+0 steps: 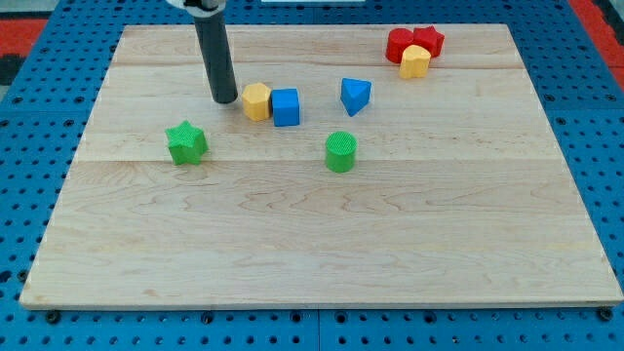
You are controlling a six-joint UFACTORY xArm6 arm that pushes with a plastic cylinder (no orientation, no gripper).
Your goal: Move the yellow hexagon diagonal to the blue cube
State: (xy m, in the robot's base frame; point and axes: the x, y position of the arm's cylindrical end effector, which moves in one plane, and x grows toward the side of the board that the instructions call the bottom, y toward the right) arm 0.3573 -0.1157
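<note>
The yellow hexagon (255,100) lies on the wooden board (322,244), touching the left side of the blue cube (286,106). My tip (225,99) stands just left of the yellow hexagon, a small gap away from it. The dark rod rises from the tip toward the view's top.
A blue triangle (356,96) lies right of the cube. A green cylinder (340,152) sits below it. A green star (185,142) lies at the left. At the top right are a red cylinder (399,44), a red star (428,39) and a yellow heart-like block (414,61).
</note>
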